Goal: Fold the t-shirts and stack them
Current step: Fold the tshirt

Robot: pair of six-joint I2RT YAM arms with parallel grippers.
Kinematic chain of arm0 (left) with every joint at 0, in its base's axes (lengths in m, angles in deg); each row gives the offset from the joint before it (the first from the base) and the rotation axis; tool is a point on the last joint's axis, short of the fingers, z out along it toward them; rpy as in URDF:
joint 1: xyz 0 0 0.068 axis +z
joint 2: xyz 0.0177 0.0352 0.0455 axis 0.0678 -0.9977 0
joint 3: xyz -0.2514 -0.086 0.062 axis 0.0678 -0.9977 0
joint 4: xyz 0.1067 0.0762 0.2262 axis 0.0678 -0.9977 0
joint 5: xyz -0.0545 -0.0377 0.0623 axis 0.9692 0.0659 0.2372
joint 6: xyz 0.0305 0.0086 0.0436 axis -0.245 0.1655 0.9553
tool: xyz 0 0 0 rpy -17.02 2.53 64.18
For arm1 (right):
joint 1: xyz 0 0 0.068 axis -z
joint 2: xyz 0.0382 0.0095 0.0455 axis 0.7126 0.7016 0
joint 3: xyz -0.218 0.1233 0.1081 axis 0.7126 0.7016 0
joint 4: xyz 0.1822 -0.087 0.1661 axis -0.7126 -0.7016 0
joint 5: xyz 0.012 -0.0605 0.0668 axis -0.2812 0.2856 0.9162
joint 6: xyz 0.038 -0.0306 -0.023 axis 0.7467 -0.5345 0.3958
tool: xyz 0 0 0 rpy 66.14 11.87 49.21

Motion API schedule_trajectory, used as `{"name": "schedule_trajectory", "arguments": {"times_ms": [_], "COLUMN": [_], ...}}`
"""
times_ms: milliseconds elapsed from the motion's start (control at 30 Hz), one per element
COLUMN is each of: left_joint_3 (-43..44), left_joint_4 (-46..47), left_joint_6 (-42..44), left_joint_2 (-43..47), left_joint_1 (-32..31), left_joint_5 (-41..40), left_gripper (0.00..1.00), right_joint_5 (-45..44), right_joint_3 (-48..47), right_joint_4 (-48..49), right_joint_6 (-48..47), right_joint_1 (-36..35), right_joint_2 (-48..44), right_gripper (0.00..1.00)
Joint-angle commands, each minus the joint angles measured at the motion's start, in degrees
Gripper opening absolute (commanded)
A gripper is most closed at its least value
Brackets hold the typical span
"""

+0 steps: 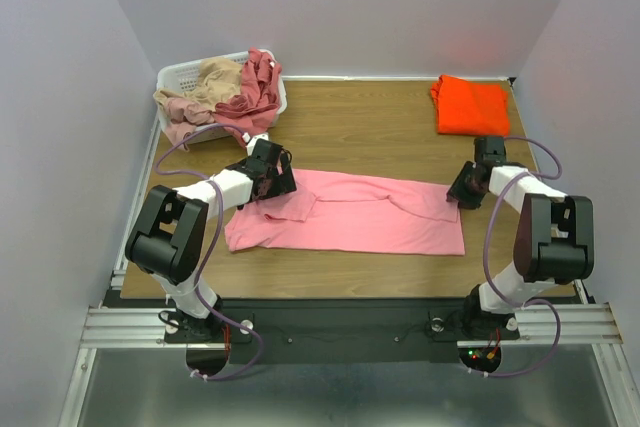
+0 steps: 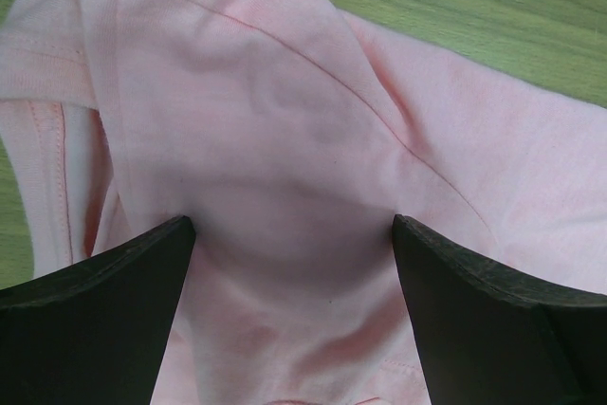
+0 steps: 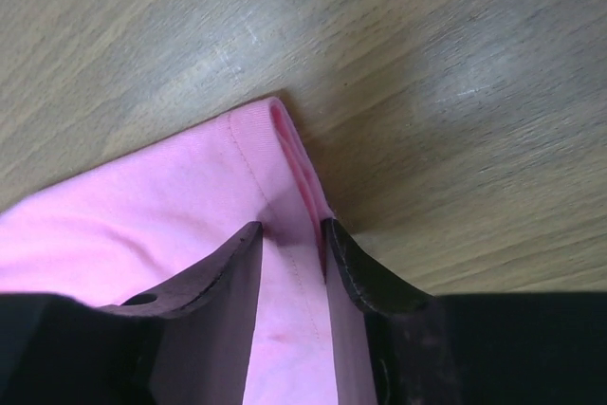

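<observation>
The bright pink t-shirt point(image 1: 350, 215) lies spread flat across the middle of the wooden table. My left gripper point(image 1: 273, 183) is low over its left shoulder and sleeve. In the left wrist view the left gripper point(image 2: 289, 225) is wide open, with pink cloth point(image 2: 285, 139) under and between the fingers. My right gripper point(image 1: 461, 193) is at the shirt's far right corner. In the right wrist view the right gripper point(image 3: 292, 227) has its fingers drawn close on the hem corner point(image 3: 275, 154), which pokes out beyond the tips. The folded orange t-shirt point(image 1: 470, 105) lies at the back right.
A white laundry basket point(image 1: 180, 74) at the back left holds crumpled dusty rose point(image 1: 255, 92) and tan point(image 1: 212, 82) shirts that spill over its rim. Bare wood point(image 1: 360, 132) lies between the basket and the orange shirt. Pale grey walls close in on three sides.
</observation>
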Motion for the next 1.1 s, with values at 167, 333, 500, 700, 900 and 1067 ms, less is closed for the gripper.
{"name": "schedule_trajectory", "arguments": {"times_ms": [167, 333, 500, 700, 900, 1067], "left_joint_3": [-1.67, -1.32, -1.41, -1.58, -1.76, -1.50], "left_joint_4": [-3.25, -3.34, -3.34, -3.16, -3.34, -3.34], "left_joint_6": [1.39, 1.74, 1.74, 1.48, 1.74, 1.74], "left_joint_2": [-1.50, -1.68, -1.68, -1.59, -1.06, -1.15], "left_joint_1": [0.61, 0.61, 0.61, 0.61, 0.61, 0.61], "left_joint_5": [0.09, 0.35, 0.53, 0.79, 0.88, 0.88], "left_gripper": [0.98, 0.98, 0.98, 0.98, 0.98, 0.98], "right_joint_5": [-1.44, -0.74, -0.39, -0.83, -1.18, -0.92], "right_joint_3": [-1.64, -0.68, -0.24, -0.15, 0.55, 0.64], "right_joint_4": [2.49, 2.32, 2.14, 1.88, 1.62, 1.62], "right_joint_6": [-0.41, -0.67, -1.20, -1.82, -1.11, -1.38], "right_joint_1": [-0.14, -0.14, -0.14, -0.14, -0.14, -0.14], "right_joint_2": [-1.11, -2.78, -3.57, -3.14, -1.29, -1.73], "right_gripper": [0.40, 0.40, 0.40, 0.40, 0.36, 0.24]}}
